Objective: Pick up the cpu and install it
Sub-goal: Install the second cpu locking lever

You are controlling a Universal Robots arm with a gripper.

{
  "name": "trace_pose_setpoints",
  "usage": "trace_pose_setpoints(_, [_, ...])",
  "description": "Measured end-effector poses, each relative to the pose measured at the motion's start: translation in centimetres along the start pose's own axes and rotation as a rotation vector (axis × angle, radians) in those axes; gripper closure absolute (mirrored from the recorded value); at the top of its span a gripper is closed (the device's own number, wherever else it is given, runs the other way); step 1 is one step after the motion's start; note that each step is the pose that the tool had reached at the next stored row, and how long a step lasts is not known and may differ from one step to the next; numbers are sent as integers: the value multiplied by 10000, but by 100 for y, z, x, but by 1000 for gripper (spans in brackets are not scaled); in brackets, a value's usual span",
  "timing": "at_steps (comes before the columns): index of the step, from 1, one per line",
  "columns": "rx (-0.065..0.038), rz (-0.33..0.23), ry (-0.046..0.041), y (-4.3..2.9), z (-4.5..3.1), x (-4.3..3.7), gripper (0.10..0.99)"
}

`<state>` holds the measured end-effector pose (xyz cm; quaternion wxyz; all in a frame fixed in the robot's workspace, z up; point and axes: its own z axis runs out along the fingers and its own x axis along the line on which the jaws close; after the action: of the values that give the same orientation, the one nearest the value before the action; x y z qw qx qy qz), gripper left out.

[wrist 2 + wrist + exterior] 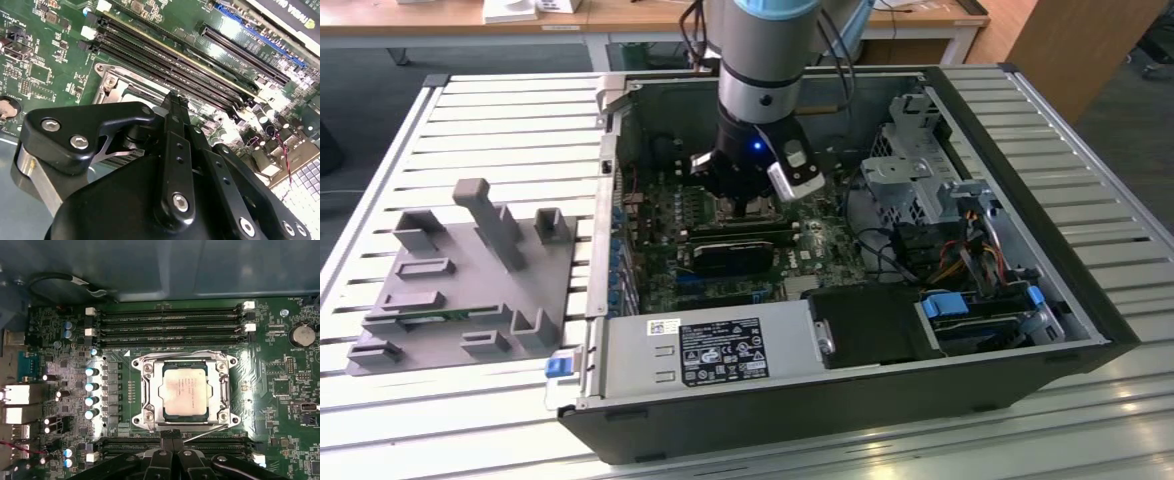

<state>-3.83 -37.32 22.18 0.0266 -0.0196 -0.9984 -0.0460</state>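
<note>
I see the cpu [184,391] seated flat in the metal-framed socket [145,390] on the motherboard [280,390] in the first wrist view, silver top up, its edges square to the frame. Nothing touches it. The socket sits between two banks of memory slots [170,322]; a row of blue-topped capacitors [91,393] stands just beside the socket frame, and a coin cell battery [302,333] lies near the board's edge.

The gripper [172,452] shows at the border of that view, its black fingers drawn together with no visible gap and nothing between them. It hangs just off the socket's edge, apart from the chip. In the second wrist view I read the same: the fingers [175,130] meet over the socket frame [117,90], holding no part.

In the exterior view the arm [761,70] reaches down into the open computer case [1067,330], gripper [750,208] low over the board. The case lies on a slatted table [507,130]. A grey parts fixture [467,285] rests on the table at the exterior view's left, well apart from the case. The power supply [707,350] fills the case's near corner.
</note>
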Motion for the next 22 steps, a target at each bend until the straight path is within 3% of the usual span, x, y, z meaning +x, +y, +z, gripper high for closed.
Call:
trace_pose_setpoints(6, [-142, -6, 4, -63, 11, 37, 980])
trace_pose_setpoints(12, [-211, -10, 7, -95, 20, 67, 980])
trace_pose_setpoints(22, [-254, -10, 9, -107, 111, 150, 980])
